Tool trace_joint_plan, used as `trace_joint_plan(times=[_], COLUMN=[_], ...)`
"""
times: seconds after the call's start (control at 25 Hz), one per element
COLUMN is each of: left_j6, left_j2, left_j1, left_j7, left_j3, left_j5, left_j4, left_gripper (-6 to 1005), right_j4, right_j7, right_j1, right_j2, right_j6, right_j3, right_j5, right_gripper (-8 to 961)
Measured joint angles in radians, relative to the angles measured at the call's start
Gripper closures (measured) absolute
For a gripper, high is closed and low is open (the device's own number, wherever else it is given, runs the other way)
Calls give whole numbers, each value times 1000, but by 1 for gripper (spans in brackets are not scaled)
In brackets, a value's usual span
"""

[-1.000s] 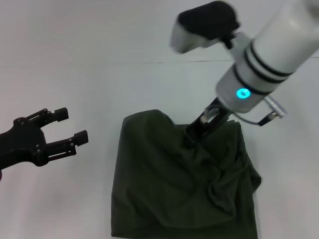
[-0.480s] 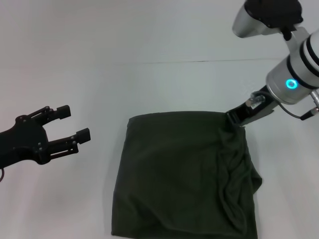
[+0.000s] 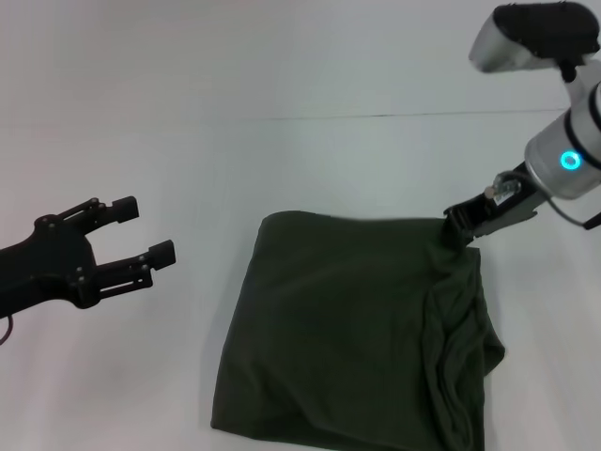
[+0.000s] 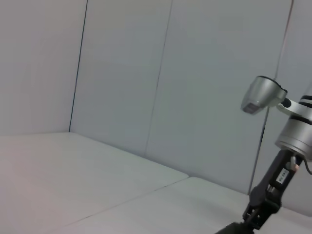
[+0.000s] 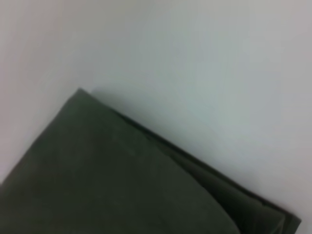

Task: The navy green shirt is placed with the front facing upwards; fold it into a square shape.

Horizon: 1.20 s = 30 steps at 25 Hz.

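The navy green shirt point(image 3: 347, 338) lies folded into a rough rectangle on the white table, with rumpled layers along its right side and no print showing. My right gripper point(image 3: 458, 228) is at the shirt's far right corner, starting to open on the cloth there. In the right wrist view, a flat folded corner of the shirt point(image 5: 122, 180) lies on the table. My left gripper point(image 3: 147, 227) hovers open to the left of the shirt, apart from it and holding nothing. The left wrist view shows the right arm point(image 4: 275, 180) reaching down to a dark scrap of the shirt point(image 4: 235, 228).
The white table point(image 3: 141, 376) stretches to the left of and beyond the shirt. A pale wall point(image 3: 235, 56) rises behind the table's far edge.
My right gripper has swung from over the shirt's middle to the right, drawing the far edge out flat. The shirt has shifted slightly right. The left gripper has barely moved.
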Motion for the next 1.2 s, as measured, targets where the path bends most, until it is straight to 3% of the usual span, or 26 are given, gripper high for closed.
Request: trace_joint_plan(times=[0.2,0.44,0.64,0.92,1.2], left_j6=[6,7,8,3,-1], left_j2=[0,0,0,0,-1], left_j1=[0,1,2,0,-5], left_j7=[0,0,0,-4,0], left_j3=[0,-6,-6,-4,-1], left_j5=[-5,-9,-9,-9,-9], left_j4=[0,0,0,0,0], left_gripper=[112,111,112,112,111], right_j4=[-17,-59,-36,27,31], right_j7=[-37,-88,-111,-10,34], right_j1=[5,6,2,59,80], right_j2=[-10,-23,-27,-23,7], right_j6=[-27,-117,-221,-341,-371], right_j3=[105,214,212,143,49], right_j5=[14,120,270,178,80], right_gripper=[718,494,252,251,256])
